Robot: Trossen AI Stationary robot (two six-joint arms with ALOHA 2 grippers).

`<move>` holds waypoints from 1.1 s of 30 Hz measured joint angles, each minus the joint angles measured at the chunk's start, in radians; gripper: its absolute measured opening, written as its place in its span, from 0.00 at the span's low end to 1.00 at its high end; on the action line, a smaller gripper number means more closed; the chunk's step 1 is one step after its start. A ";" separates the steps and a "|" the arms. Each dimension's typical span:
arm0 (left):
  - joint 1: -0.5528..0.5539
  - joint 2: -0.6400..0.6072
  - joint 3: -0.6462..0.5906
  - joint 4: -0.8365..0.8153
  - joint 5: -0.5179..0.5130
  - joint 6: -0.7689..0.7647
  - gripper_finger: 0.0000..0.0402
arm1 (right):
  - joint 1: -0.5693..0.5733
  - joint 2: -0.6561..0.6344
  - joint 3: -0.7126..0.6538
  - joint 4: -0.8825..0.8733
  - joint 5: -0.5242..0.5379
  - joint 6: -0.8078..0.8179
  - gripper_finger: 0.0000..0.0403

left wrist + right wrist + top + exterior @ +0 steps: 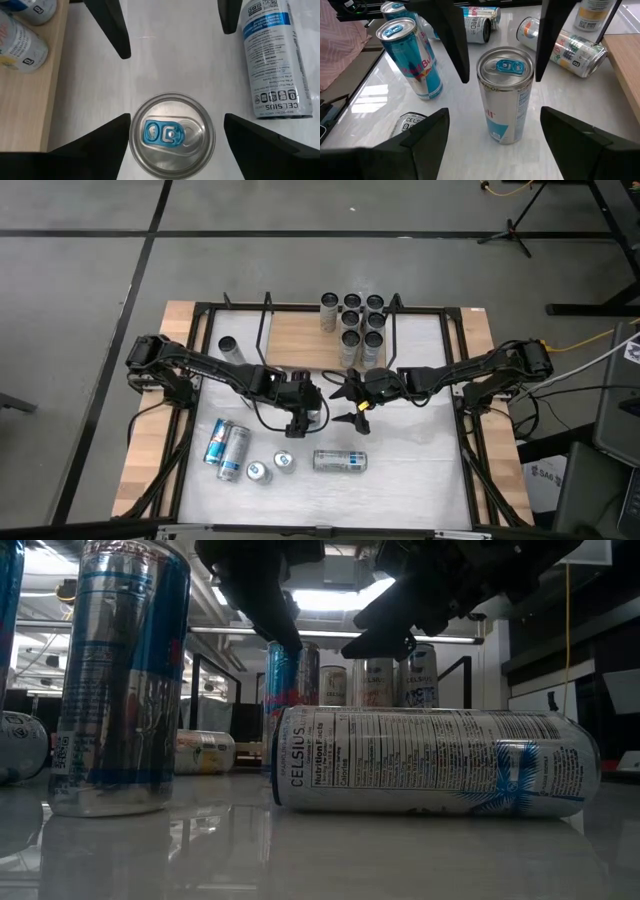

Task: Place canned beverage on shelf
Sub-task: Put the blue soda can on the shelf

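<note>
A slim silver-and-blue canned beverage (pixel 505 95) stands upright on the white table, just in front of the shelf (pixel 295 340), a wooden board in a black rod frame. My left gripper (pixel 176 117) is open and comes down over the can, one finger on either side of its top (pixel 172 135). Whether the fingers touch the can's wall I cannot tell. My right gripper (pixel 352 405) is open a short way to the can's right, pointing at it and holding nothing. Several upright cans (pixel 355 320) stand on the shelf's right end.
A white Celsius can (pixel 340 460) lies on its side near the table's front. Two upright cans (pixel 270 467) and two lying cans (pixel 225 445) sit at the front left. Another can (pixel 228 347) is at the far left beside the shelf.
</note>
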 joint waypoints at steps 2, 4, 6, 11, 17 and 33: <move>0.000 0.000 0.000 0.000 0.000 0.000 0.74 | 0.000 0.000 0.000 0.000 0.000 0.000 0.75; 0.000 0.000 0.000 0.000 0.000 0.000 0.71 | 0.000 0.000 0.000 0.000 0.000 0.000 0.75; 0.000 0.000 0.000 0.000 0.000 0.000 0.68 | 0.000 0.000 0.000 0.000 0.000 0.000 0.75; 0.000 0.000 0.000 0.002 0.000 0.000 0.58 | 0.000 0.000 0.000 0.000 0.000 0.000 0.75; 0.003 -0.001 0.001 0.002 -0.002 0.000 0.52 | 0.000 0.000 0.000 0.000 -0.001 0.000 0.75; 0.065 0.001 0.064 -0.013 -0.011 0.001 0.52 | 0.000 -0.086 -0.001 -0.047 -0.001 -0.001 0.75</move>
